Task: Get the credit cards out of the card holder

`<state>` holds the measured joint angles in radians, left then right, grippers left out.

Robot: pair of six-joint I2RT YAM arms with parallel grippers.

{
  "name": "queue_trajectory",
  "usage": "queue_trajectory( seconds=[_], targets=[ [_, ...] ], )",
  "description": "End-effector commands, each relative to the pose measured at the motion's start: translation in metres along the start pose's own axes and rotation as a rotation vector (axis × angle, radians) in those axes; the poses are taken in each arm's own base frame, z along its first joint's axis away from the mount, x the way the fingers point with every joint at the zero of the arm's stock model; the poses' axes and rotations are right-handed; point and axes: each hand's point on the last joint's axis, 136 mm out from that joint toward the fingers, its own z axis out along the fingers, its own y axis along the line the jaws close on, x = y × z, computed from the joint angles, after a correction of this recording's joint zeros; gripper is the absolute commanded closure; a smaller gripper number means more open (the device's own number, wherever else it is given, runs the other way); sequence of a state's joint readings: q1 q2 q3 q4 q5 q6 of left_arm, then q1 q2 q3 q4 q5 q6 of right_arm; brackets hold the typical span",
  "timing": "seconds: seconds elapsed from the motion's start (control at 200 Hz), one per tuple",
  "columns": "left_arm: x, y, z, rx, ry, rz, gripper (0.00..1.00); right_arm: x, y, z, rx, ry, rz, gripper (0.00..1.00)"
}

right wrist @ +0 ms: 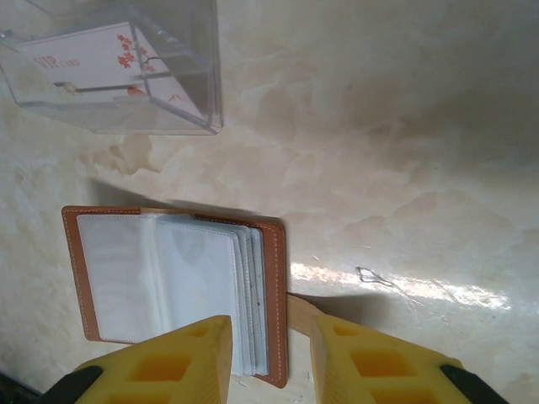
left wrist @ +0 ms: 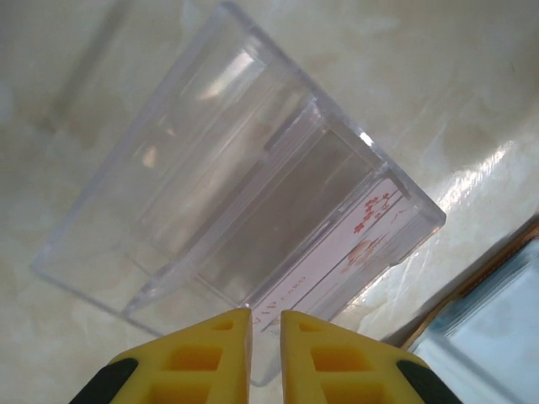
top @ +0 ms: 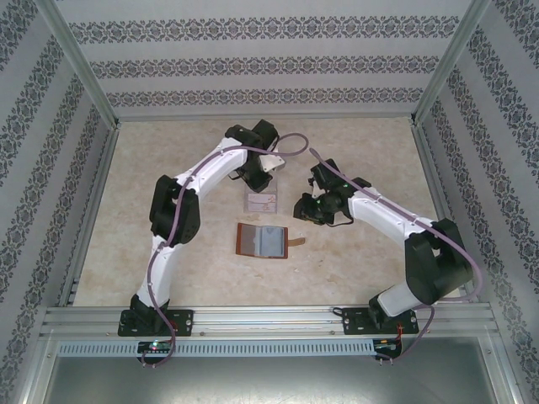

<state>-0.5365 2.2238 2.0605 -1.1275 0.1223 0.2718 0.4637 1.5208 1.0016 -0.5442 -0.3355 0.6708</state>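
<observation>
left wrist cam: my left gripper (left wrist: 266, 324) sits nearly closed, holding nothing, over the clear tray (left wrist: 210, 160) with one card (left wrist: 354, 248). right gripper (right wrist: 269, 341) slightly apart above the open card holder (right wrist: 177, 286).

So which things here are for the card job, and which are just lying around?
For the job:
- card holder, lying open on the table
- a white card with red print, inside the clear tray
- left hand, over the tray
- right hand, over the card holder
- clear tray, as a card sits in it

Just lying about:
- table
</observation>
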Motion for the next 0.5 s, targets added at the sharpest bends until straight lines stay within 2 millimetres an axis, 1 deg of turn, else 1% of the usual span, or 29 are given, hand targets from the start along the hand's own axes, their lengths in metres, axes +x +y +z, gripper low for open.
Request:
queue_trajectory(
  seconds=[0.0, 0.075, 0.245, 0.325, 0.415, 0.47, 0.495],
  targets=[
    [-0.013, 0.008, -0.026, -0.026, -0.128, -0.245, 0.84, 0.005, 0.011, 0.008, -0.026, 0.027, -0.005, 0.68],
    [-0.01, 0.005, -0.028, 0.008, -0.142, -0.308, 0.82, 0.011, 0.014, 0.015, -0.028, 0.049, -0.01, 0.68],
    [0.002, 0.009, -0.032, 0.018, -0.192, -0.402, 0.79, 0.027, 0.018, 0.03, -0.029, 0.099, -0.014, 0.68],
    [0.003, 0.007, -0.036, 0.053, -0.234, -0.45, 0.79, 0.032, 0.017, 0.036, -0.022, 0.114, -0.013, 0.68],
    [0.009, 0.021, -0.036, 0.001, -0.264, -0.59, 0.77, 0.039, 0.013, 0.042, -0.01, 0.133, -0.008, 0.68],
    [0.011, 0.02, -0.035, 0.015, -0.257, -0.627, 0.77, 0.042, 0.01, 0.046, 0.0, 0.144, -0.002, 0.68],
    [0.013, 0.018, -0.034, 0.021, -0.248, -0.648, 0.79, 0.044, 0.009, 0.048, 0.004, 0.15, 0.0, 0.68]
  ],
)
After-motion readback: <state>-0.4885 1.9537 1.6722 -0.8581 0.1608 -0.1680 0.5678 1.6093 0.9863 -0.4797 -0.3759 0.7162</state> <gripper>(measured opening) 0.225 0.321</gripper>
